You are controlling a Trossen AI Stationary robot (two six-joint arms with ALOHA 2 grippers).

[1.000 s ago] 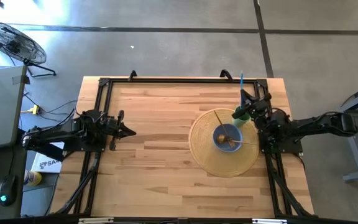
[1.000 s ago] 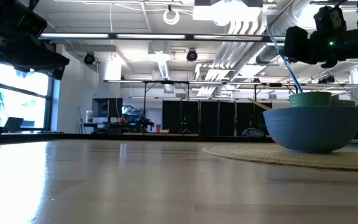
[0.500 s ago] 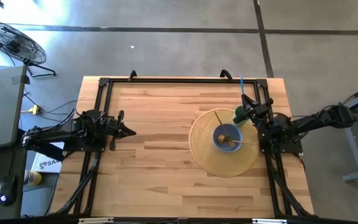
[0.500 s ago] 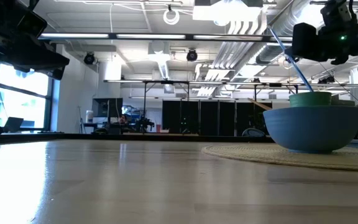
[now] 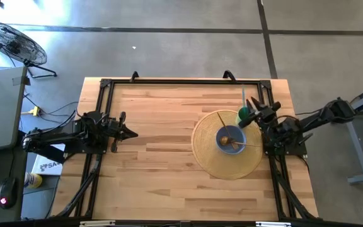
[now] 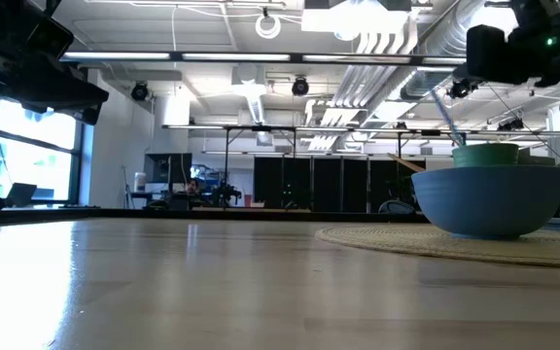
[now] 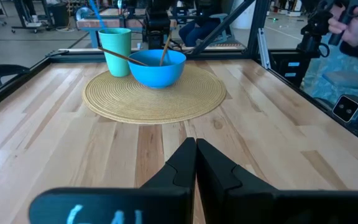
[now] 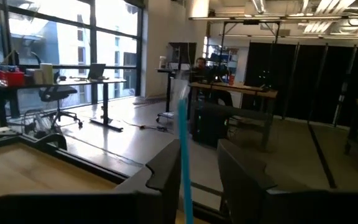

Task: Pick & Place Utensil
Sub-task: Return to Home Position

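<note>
Holds the left arm low and stretched out at the left side of the table (image 5: pixel 162 170), left claw (image 5: pixel 131 133) squeezed closed, tips aimed at the middle. Holds the right arm raised by the right side, elbow out past the edge, right claw (image 5: pixel 261 105) spread apart.

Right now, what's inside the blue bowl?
A gold spoon sits in the blue bowl, its handle leaning out over the rim. Seen from the side, the bowl's wall hides the spoon's lower end, and anything tiny beneath it cannot be seen.
</note>
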